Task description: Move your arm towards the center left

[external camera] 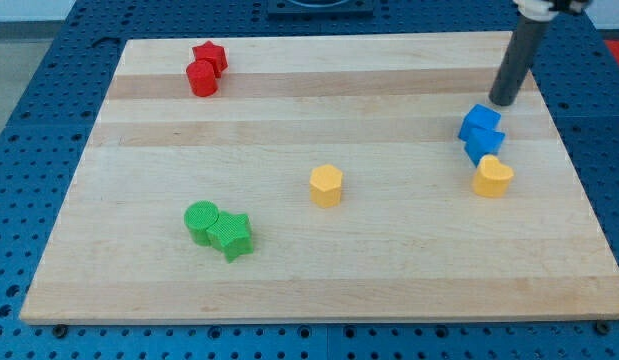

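My tip (504,101) is at the view's upper right, on the wooden board (289,280), just above and right of two blue blocks (482,132) that touch each other. A yellow heart block (492,177) sits right below the blue pair. A yellow hexagon block (326,185) lies near the board's middle. A green cylinder (200,220) and a green star (232,236) touch at the lower left. A red star (210,56) and a red cylinder (201,79) touch at the upper left.
The board lies on a blue perforated table (49,110). The rod's dark shaft (519,55) rises toward the view's top right corner.
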